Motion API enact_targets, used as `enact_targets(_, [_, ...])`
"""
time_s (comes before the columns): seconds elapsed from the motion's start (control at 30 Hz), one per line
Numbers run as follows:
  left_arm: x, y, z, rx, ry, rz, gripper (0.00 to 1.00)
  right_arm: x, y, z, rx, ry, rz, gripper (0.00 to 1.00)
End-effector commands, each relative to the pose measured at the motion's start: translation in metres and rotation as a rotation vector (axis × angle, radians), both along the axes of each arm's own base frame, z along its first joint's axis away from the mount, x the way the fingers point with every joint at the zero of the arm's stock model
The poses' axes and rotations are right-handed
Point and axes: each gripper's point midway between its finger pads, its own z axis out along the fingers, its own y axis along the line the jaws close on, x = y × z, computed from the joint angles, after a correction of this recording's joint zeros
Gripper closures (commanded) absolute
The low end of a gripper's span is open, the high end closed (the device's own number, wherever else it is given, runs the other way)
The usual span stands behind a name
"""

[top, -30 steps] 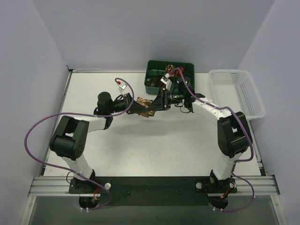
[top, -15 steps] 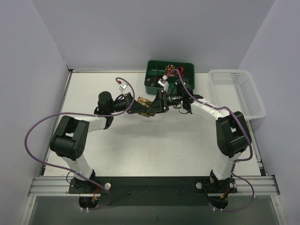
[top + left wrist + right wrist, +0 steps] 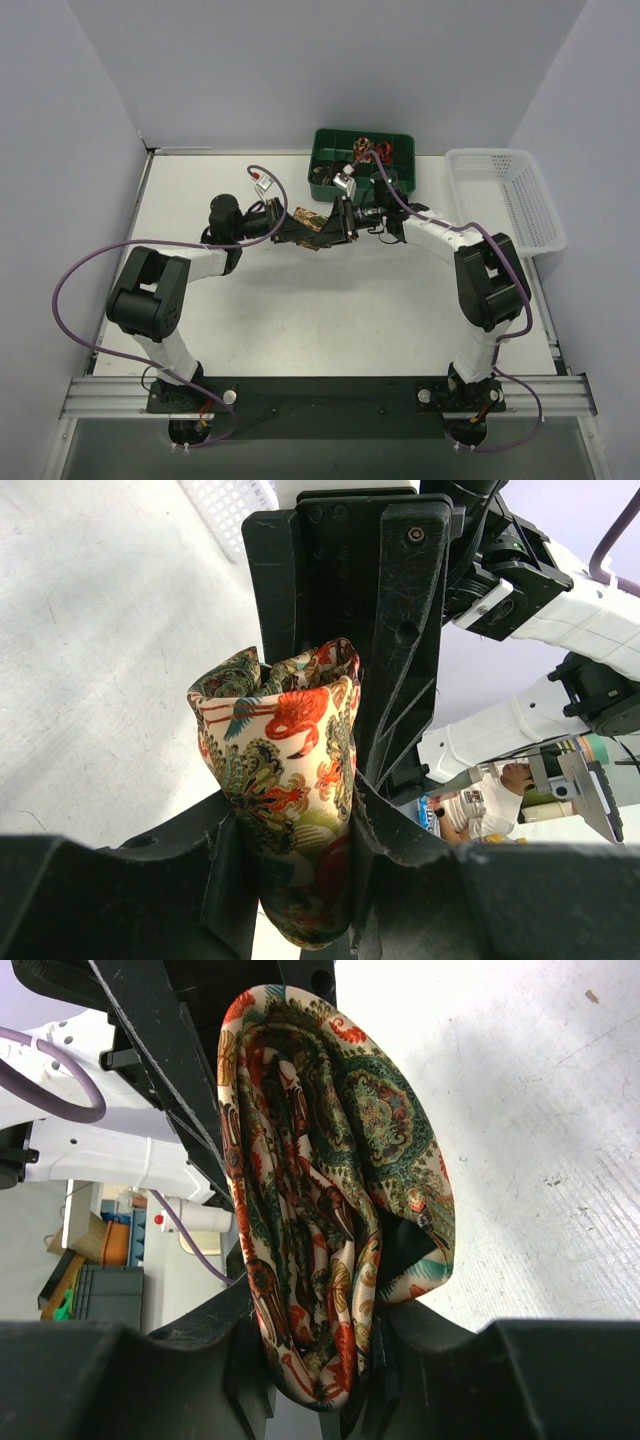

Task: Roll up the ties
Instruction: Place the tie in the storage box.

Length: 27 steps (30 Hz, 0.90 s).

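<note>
A rolled tie [image 3: 312, 224], cream and brown with red and green ornament, hangs just above the table's middle between my two grippers. My left gripper [image 3: 297, 226] comes from the left and is shut on one end of the tie's coil [image 3: 285, 750], which sits squeezed between its jaws [image 3: 300, 865]. My right gripper [image 3: 335, 220] comes from the right and is shut on the other side. In its wrist view the layered folds of the tie [image 3: 335, 1160] are pinched between its fingers [image 3: 320, 1360]. More ties [image 3: 378, 150] lie bunched in the green bin.
The green bin [image 3: 328, 178] stands at the back of the table, just behind the right arm. A white mesh basket [image 3: 505, 195] sits at the right edge. Purple cables loop from both arms. Walls close in the left, back and right sides.
My right gripper opened, moved a little left toward the left gripper, and closed again on the tie. The left gripper kept its hold and stayed in place.
</note>
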Motion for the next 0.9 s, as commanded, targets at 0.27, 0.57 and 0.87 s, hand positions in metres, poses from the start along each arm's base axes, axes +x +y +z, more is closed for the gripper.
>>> enact_targets(0.27, [0.016,0.000,0.036,-0.006,-0.173,0.057,0.50,-0.004,0.009,0.014,0.035,-0.055,0.052,1.00])
enact_targets(0.57, [0.050,0.041,0.026,0.145,-0.149,0.290,0.07,0.026,-0.004,0.010,-0.020,-0.081,-0.073,1.00])
enact_targets(0.87, [0.084,0.068,0.000,0.305,-0.099,0.462,0.05,0.125,-0.048,0.001,-0.221,-0.180,-0.387,1.00])
